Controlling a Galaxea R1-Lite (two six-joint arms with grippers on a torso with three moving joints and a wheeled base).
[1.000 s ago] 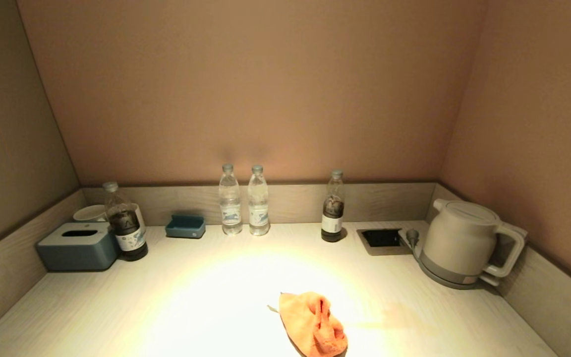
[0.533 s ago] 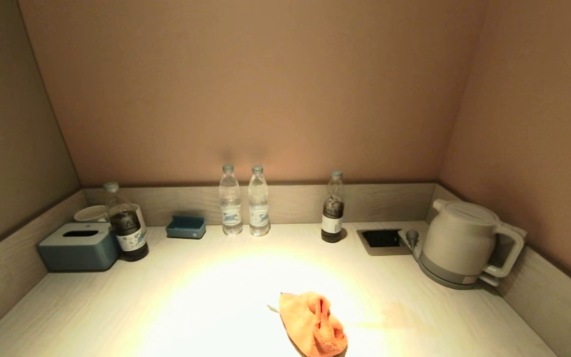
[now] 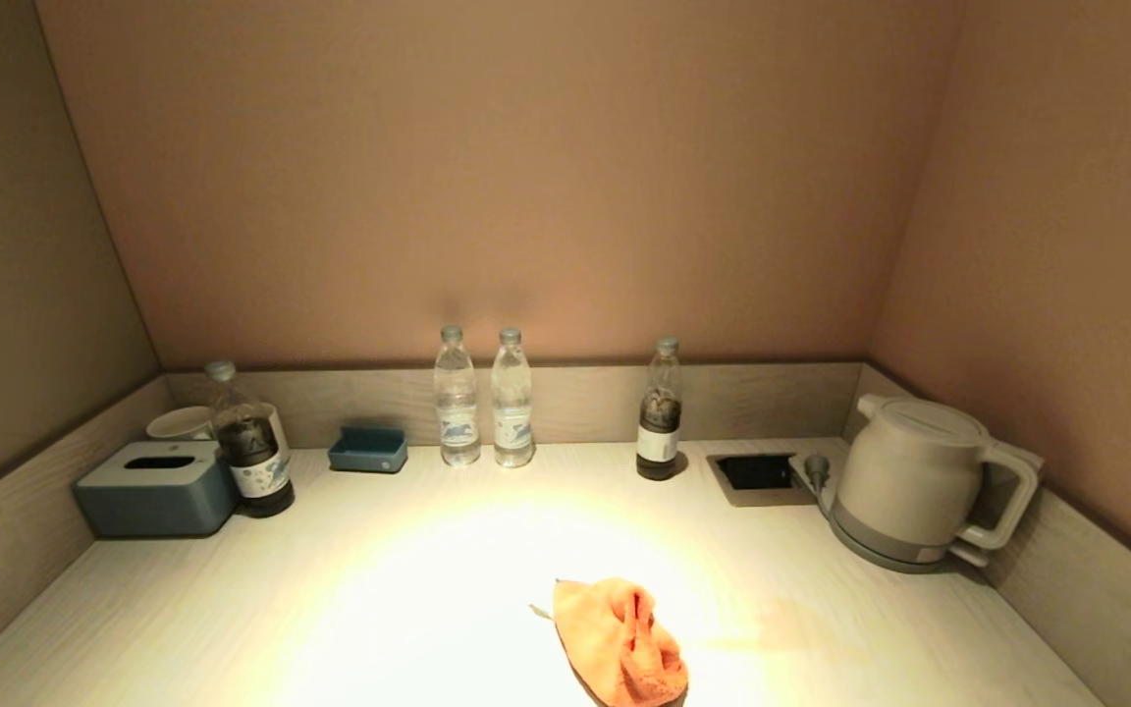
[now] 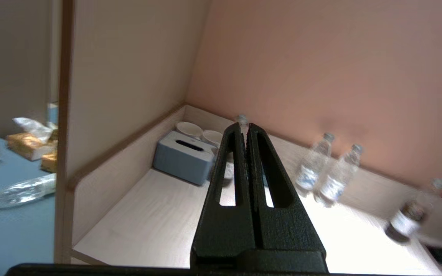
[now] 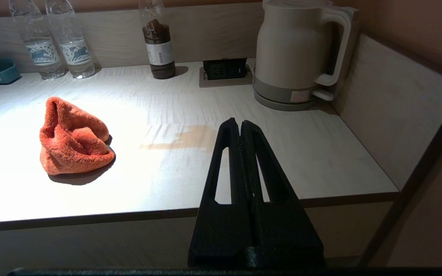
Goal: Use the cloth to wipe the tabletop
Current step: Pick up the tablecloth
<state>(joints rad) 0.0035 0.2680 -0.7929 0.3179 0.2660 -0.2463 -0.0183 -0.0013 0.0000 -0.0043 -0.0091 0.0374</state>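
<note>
An orange cloth (image 3: 621,643) lies crumpled near the front edge of the pale wooden tabletop (image 3: 232,609). It also shows in the right wrist view (image 5: 71,138). A brownish stain (image 3: 781,628) lies on the tabletop just right of the cloth and shows in the right wrist view (image 5: 184,138). Neither arm shows in the head view. My left gripper (image 4: 246,125) is shut and empty, held off the table's front left. My right gripper (image 5: 240,122) is shut and empty, held before the table's front edge, right of the cloth.
Along the back stand a blue tissue box (image 3: 155,486), white cups (image 3: 178,422), a dark bottle (image 3: 249,442), a small blue tray (image 3: 367,449), two clear water bottles (image 3: 483,398), another dark bottle (image 3: 661,412), a socket recess (image 3: 755,473) and a kettle (image 3: 924,481).
</note>
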